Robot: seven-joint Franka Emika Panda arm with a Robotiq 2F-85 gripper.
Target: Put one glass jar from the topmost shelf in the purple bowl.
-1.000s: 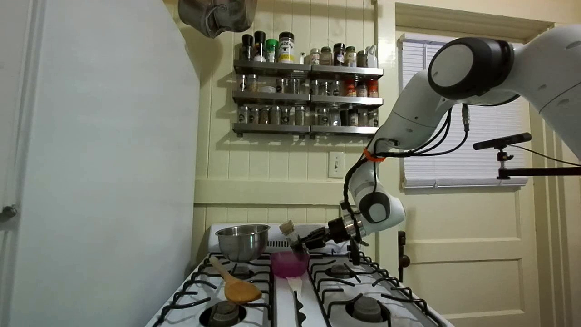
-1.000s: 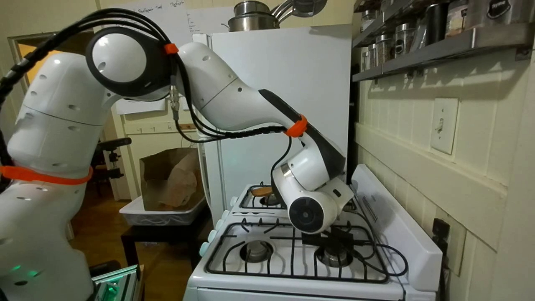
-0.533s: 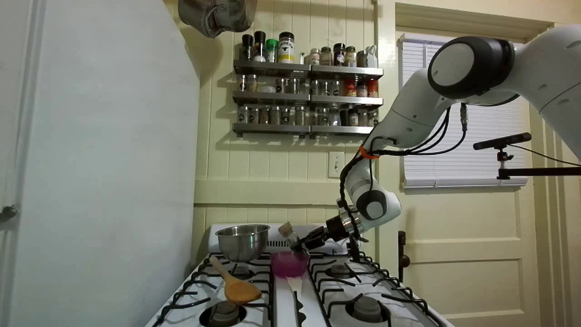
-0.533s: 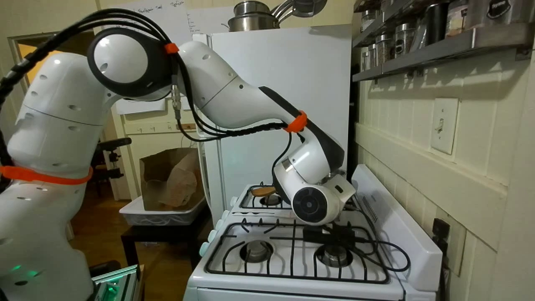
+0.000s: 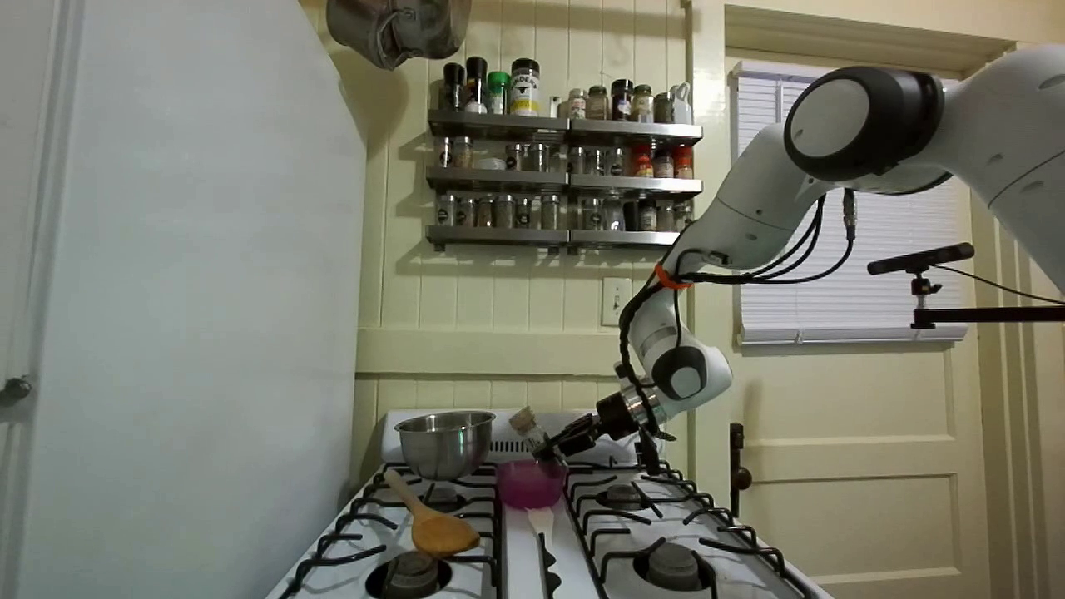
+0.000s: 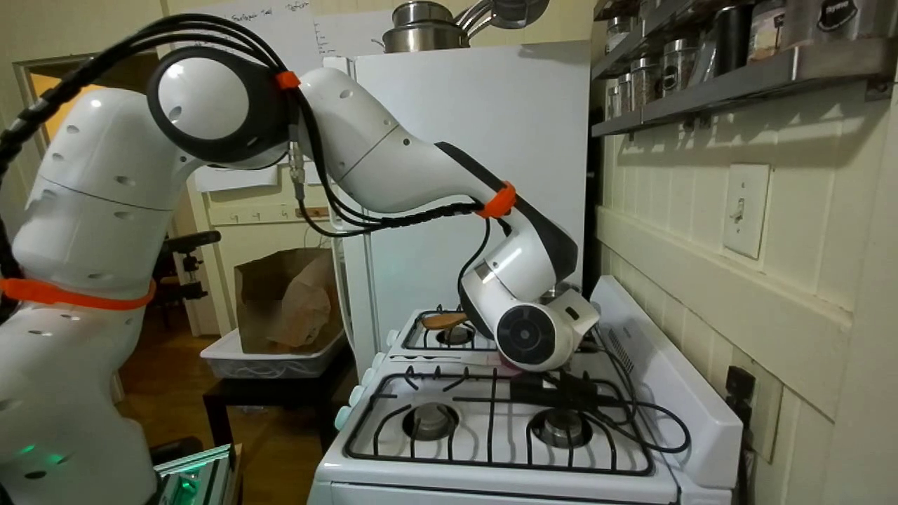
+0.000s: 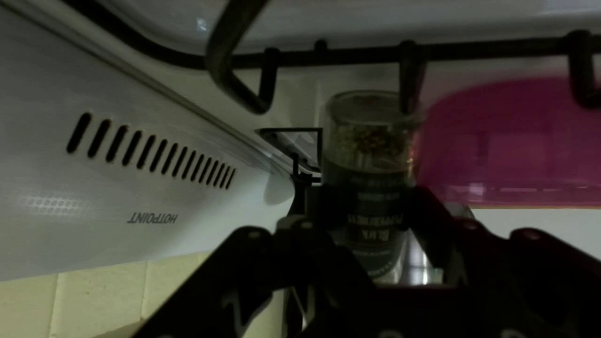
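Observation:
A glass jar with a dark label and a cork top is clamped between my fingers. My gripper is shut on it. The jar leans, cork end up and to the left, in an exterior view. Its lower end appears just above and behind the purple bowl, which sits on the stove's middle strip. The wrist view puts the jar beside the bowl; whether they touch I cannot tell. High on the wall, the topmost shelf holds several jars. My wrist mostly hides the bowl in an exterior view.
Black grates flank the bowl, and grate bars run close to the jar. The stove's back panel rises nearby. Left of the bowl stand a metal pot and a wooden spoon; a spatula lies in front.
My wrist has risen a little and drifted left in one of the exterior views. The jar stays in the grip. Bowl, pot and spoon have not moved.

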